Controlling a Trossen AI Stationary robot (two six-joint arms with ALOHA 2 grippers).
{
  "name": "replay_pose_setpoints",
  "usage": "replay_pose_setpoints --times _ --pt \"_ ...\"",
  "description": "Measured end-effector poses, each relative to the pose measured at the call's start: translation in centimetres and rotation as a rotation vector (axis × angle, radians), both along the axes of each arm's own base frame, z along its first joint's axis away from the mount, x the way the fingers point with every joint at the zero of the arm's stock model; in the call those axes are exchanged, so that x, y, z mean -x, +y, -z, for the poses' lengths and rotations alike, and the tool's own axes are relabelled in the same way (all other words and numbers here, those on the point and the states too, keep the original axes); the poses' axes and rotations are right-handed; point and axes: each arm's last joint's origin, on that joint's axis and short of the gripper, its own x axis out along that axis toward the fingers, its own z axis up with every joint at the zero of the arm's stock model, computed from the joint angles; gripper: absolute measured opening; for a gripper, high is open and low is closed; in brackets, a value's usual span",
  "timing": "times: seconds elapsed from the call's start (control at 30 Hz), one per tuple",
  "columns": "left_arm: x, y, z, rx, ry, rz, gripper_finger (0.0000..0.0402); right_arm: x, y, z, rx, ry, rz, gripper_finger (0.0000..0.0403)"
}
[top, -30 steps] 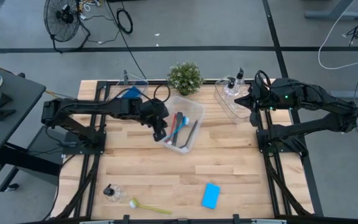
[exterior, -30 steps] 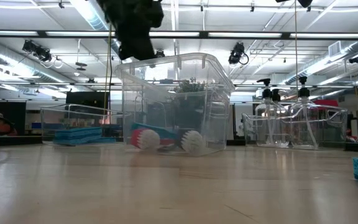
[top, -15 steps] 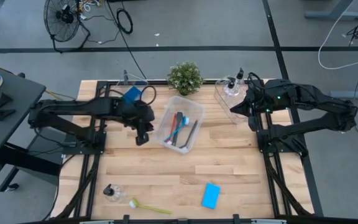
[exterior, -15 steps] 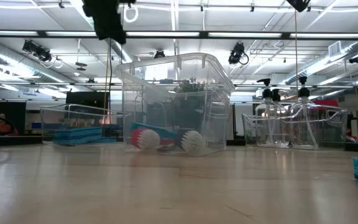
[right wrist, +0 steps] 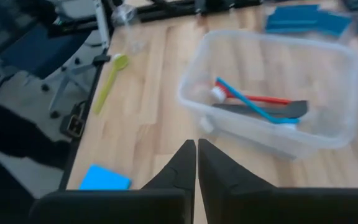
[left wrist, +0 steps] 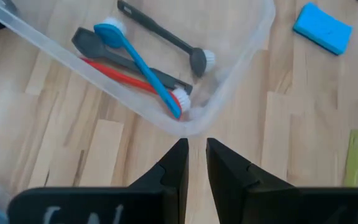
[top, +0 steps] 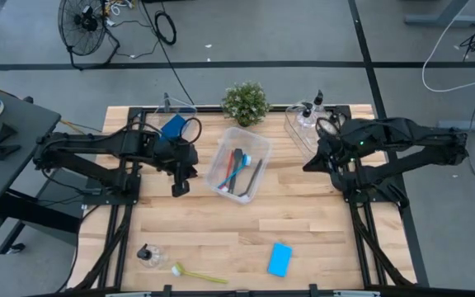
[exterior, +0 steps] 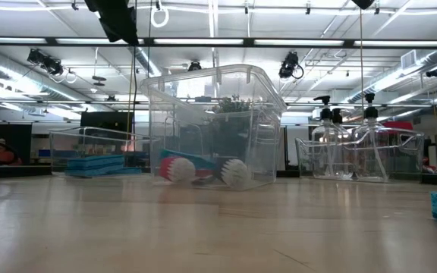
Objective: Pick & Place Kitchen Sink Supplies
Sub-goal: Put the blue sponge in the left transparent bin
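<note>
**Pulled back from the brush bin**

Left end effector (top: 177, 189) withdrawn leftward off centre bin (top: 239, 162), empty, fingers nearly together. Right end effector (top: 308, 164) pressed together, empty. Red, blue, grey brushes (left wrist: 143, 65) lying crossed inside. Blue sponge (top: 279, 259) flat on worktop (top: 303, 223), near edge.

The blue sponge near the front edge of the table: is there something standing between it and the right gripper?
Nothing visible does. The blue sponge lies alone on bare wood. The right gripper, shut and empty, hangs near the brush bin; only open tabletop lies between them.
</note>
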Motion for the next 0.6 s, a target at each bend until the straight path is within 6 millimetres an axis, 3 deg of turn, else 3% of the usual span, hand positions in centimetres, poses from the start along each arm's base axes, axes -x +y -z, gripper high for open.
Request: replay_pose_setpoints --times 0.6 --pt "0.0 0.0 0.0 -0.025 0.003 0.02 0.0062 -4.3 6.2 3.5 -0.124 0.267 -0.192 0.002"
